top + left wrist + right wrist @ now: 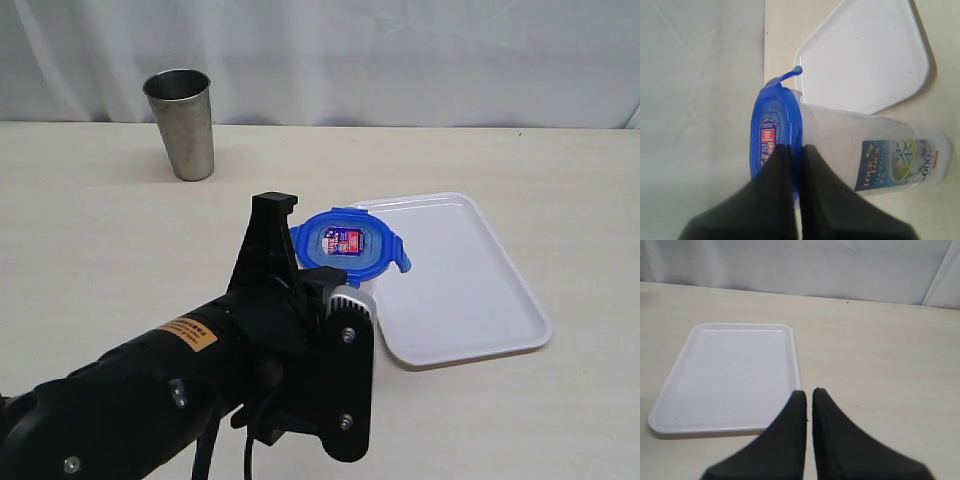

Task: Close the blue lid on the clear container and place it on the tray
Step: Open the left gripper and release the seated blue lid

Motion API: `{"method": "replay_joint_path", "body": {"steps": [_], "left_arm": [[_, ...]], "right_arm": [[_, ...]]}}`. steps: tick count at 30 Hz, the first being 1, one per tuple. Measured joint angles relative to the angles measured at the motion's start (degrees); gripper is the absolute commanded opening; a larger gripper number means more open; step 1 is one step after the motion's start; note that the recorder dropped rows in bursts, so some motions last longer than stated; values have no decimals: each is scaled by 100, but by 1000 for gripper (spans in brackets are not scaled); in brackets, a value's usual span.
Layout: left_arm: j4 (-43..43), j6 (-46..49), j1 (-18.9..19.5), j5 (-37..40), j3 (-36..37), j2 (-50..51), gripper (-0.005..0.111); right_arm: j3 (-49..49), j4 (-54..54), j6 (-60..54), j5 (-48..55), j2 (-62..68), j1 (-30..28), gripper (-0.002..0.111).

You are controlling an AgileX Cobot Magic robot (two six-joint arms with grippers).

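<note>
Clear container (840,135) beside tray (470,290); cup (182,125) apart.

Bright, diffuse, even light. Thin soft shadow below tray (730,375) lower edge. Right gripper (809,393) close, slightly blurred.

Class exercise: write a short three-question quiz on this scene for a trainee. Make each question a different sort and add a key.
1. True or false: the clear container stands on the tray.
2. The blue lid sits on: A the clear container; B the tray; C the steel cup.
3. Fill in: the left gripper and the right gripper both have their jaws ____.
Key: 1 false, it stands beside the tray; 2 A; 3 shut.
</note>
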Motion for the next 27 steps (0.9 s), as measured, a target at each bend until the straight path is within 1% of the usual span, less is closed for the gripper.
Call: {"method": "replay_joint_path", "body": {"steps": [13, 27], "left_arm": [[0, 0, 0, 190, 0, 0, 0], [13, 0, 0, 98, 0, 0, 0]], "right_arm": [[0, 0, 0, 0, 0, 0, 5], [0, 0, 0, 0, 0, 0, 5]]}}
